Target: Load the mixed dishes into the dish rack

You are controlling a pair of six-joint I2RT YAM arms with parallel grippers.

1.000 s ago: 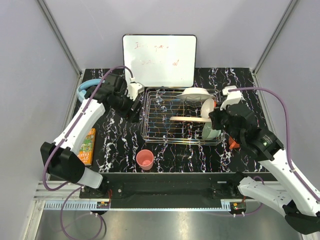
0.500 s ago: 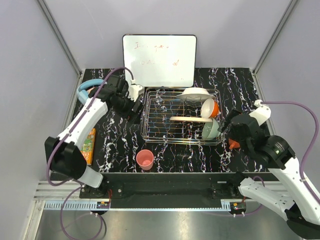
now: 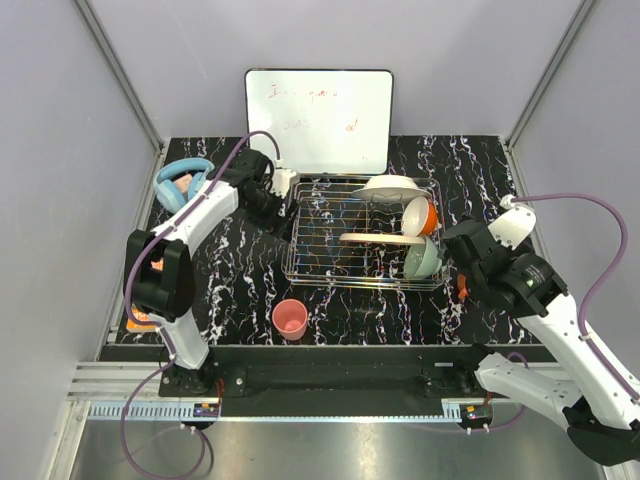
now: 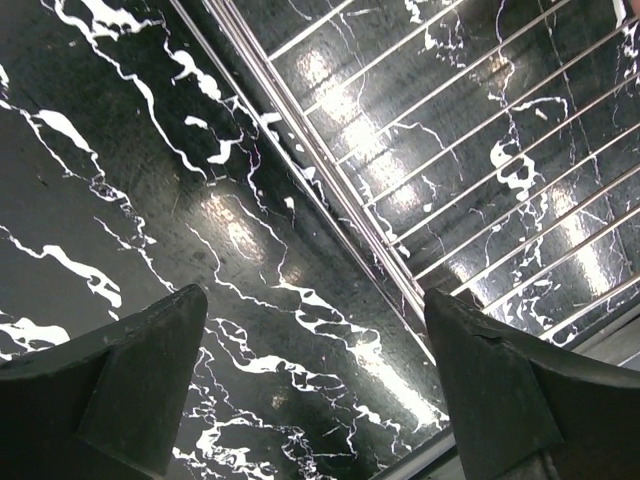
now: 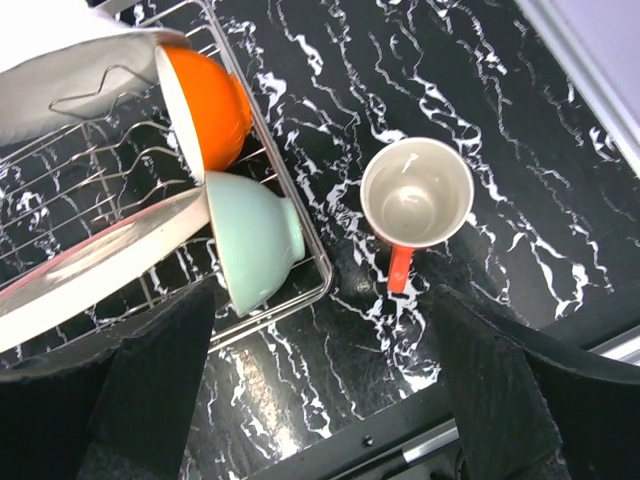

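Both pincers gape wide and empty: the left pincer point(image 4: 315, 330) hangs over the dish rack's point(image 4: 330, 190) left rim, the right pincer point(image 5: 320, 335) above the counter point(image 5: 450, 60) beside the rack's corner. Racked on edge are the pink plate point(image 5: 90, 275), orange bowl point(image 5: 205, 105) and mint-green bowl point(image 5: 255, 240). Upright just outside, the orange mug point(image 5: 415, 200) looks rigid, glazed, slippery and breakable; its wall probably beats the thin handle. The small pink cup point(image 3: 290, 319), likely light, stands well apart; pinch its rim.
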